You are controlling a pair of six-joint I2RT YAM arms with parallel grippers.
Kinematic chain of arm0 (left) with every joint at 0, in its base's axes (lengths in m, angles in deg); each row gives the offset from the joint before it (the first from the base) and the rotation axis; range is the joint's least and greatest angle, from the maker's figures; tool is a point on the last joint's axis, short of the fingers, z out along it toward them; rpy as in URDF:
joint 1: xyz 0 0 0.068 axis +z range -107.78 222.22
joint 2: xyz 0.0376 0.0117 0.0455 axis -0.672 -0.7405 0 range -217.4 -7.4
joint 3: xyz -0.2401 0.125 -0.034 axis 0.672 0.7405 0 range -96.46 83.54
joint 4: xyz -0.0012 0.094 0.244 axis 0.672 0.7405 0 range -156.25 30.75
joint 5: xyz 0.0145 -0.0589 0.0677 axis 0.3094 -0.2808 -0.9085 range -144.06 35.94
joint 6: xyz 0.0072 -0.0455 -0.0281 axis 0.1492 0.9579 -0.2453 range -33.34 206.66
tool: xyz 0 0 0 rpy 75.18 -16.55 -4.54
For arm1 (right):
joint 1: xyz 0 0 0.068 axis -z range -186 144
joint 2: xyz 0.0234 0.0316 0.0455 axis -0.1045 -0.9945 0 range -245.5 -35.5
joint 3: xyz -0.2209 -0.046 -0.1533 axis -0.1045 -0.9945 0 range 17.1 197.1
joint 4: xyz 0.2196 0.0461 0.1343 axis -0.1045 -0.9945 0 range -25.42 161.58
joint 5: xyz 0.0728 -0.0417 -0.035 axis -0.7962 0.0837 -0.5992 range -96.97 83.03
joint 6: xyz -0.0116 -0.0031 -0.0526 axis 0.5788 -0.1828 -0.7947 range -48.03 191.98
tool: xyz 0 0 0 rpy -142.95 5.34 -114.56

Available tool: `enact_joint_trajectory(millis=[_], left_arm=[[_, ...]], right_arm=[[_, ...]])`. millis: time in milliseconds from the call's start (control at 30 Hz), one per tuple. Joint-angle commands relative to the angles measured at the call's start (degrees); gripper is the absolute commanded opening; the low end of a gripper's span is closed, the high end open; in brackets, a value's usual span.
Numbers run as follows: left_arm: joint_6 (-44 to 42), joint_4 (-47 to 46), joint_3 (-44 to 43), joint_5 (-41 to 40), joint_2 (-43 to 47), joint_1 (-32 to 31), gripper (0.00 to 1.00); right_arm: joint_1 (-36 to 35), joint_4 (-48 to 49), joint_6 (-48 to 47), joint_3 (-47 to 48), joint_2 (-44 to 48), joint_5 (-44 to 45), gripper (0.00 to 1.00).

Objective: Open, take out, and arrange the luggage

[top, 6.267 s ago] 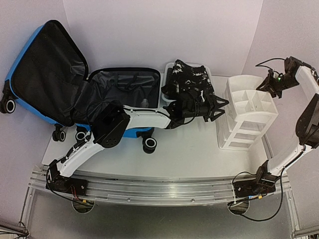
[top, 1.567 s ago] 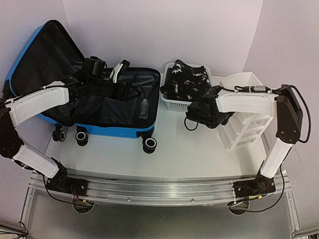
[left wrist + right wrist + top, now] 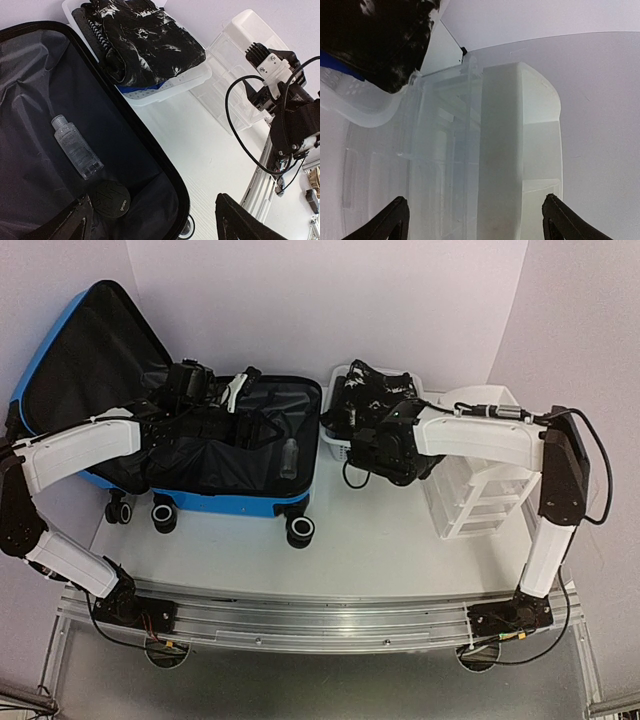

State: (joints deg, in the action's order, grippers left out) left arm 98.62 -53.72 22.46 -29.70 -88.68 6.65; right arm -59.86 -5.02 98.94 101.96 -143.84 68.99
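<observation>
Luggage (image 3: 230, 506) lying open at 10 o'clock on counter (image 3: 360, 540), lid (image 3: 90, 370) tipped back. Left pincer (image 3: 152, 202) released, empty, hovering over lining (image 3: 30, 125). Right pincer (image 3: 474, 200) also released, empty, by basket (image 3: 165, 90). Next grab probably black patterned item in white basket, with right pincer: drop straight down, pinch it, don't snag basket.
</observation>
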Motion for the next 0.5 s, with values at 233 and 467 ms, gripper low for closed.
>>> enact_joint_trajectory(millis=[233,467], left_arm=[[-0.3,-2.8,0.8,0.6,2.1,0.3,0.84],[0.0,-3.4,1.9,1.1,2.7,0.3,0.84]], right_arm=[[-4.1,-15.8,-1.7,9.9,-1.3,-12.7,0.86],[2.6,-2.0,-5.9,14.0,7.7,-38.1,0.83]])
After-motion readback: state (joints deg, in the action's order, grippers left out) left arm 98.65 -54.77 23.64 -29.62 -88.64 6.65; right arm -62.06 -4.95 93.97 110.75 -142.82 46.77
